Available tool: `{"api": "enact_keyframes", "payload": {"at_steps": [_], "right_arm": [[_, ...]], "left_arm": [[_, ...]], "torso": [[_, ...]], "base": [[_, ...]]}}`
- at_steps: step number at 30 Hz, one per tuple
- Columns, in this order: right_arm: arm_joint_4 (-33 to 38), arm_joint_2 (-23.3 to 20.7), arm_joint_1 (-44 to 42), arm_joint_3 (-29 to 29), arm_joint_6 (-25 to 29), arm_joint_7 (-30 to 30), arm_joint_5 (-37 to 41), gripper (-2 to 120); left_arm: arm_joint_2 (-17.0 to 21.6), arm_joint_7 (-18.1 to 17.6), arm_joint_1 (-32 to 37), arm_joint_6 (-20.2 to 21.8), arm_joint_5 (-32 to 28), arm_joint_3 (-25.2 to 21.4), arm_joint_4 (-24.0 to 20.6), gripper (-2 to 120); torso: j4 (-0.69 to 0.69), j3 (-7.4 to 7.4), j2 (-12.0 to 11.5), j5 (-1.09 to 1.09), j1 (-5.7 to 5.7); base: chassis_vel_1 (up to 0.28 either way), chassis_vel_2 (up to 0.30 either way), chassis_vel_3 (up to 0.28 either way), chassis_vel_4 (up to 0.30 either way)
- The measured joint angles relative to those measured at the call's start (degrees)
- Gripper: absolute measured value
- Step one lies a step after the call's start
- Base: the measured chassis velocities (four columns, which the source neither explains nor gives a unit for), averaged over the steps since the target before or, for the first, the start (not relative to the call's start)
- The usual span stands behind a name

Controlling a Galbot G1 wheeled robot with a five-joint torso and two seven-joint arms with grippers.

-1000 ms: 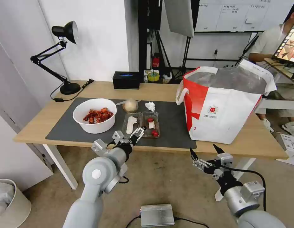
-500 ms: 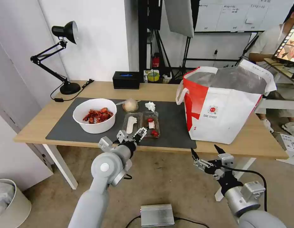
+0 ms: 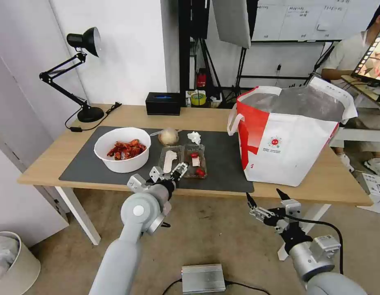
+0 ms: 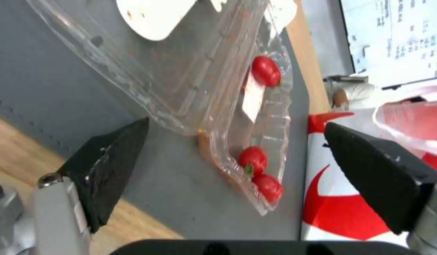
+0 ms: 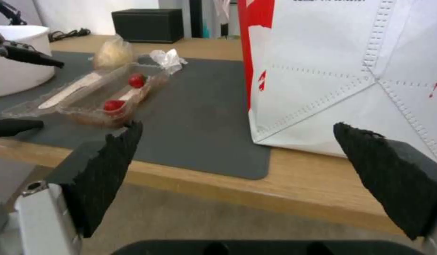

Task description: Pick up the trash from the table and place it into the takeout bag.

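None of the trash is bagged: left tool (image 3: 170, 173), spread, nears the clamshell tray (image 3: 183, 155) at frame centre; right tool (image 3: 267, 199), spread, waits lower right.

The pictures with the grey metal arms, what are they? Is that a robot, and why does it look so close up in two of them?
Yes, it is a robot with two arms. The wide picture comes from a camera on its head, looking down at the table. The two close-up pictures come from small cameras on its wrists, so you see the black fingers of each hand from right behind.

On the table's dark mat lie a white bowl of red shells, a clear plastic tray with little red bits, a crumpled tissue and a beige wrapped lump. The big white and red takeout bag stands at the right end.

The left hand is open at the near edge of the tray, holding nothing. The right hand is open too, waiting below the table edge in front of the bag.
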Motion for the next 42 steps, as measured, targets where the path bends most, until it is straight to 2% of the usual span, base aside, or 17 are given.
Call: {"api": "enact_keyframes", "payload": {"at_steps": [18,22,25,30,33,42], "right_arm": [[-0.1,0.6,-1.1,-0.3,1.6,-0.4,-1.2,100],[-0.3,0.9,-1.1,-0.8,1.8,-0.5,-1.7,100],[-0.6,1.3,-1.1,-1.4,1.8,-0.6,-2.4,100],[-1.0,1.6,-1.1,-2.0,1.9,-0.6,-3.2,100],[-1.1,1.8,-1.1,-2.2,2.1,-0.8,-3.5,100],[-1.2,1.9,-1.4,-2.1,2.2,-0.8,-3.8,100]], "left_arm": [[-2.1,0.8,0.5,-5.0,2.1,-0.3,-0.2,100],[-1.9,3.2,1.5,-6.2,3.8,-0.3,-1.2,100],[-1.3,6.7,2.1,-7.0,5.0,-0.2,-2.4,100],[-1.1,9.6,2.2,-8.0,5.6,0.0,-3.2,100],[-0.8,12.5,2.5,-8.5,6.3,0.2,-3.9,100],[-0.9,13.9,2.5,-8.5,7.5,1.1,-3.1,100]], "torso": [[0.0,0.0,0.0,0.0,0.0],[0.0,0.0,0.0,0.0,0.01],[0.01,0.0,0.0,0.0,0.0],[0.0,0.0,0.0,0.0,0.01],[0.0,0.0,0.0,0.0,0.01],[0.0,0.0,0.0,0.0,0.01]], "base": [[0.0,0.0,0.0,0.0],[0.0,0.0,0.0,0.0],[0.0,0.0,0.0,0.0],[0.0,0.0,0.0,0.0],[0.0,0.0,0.0,0.0],[0.0,0.0,0.0,0.0]]}}
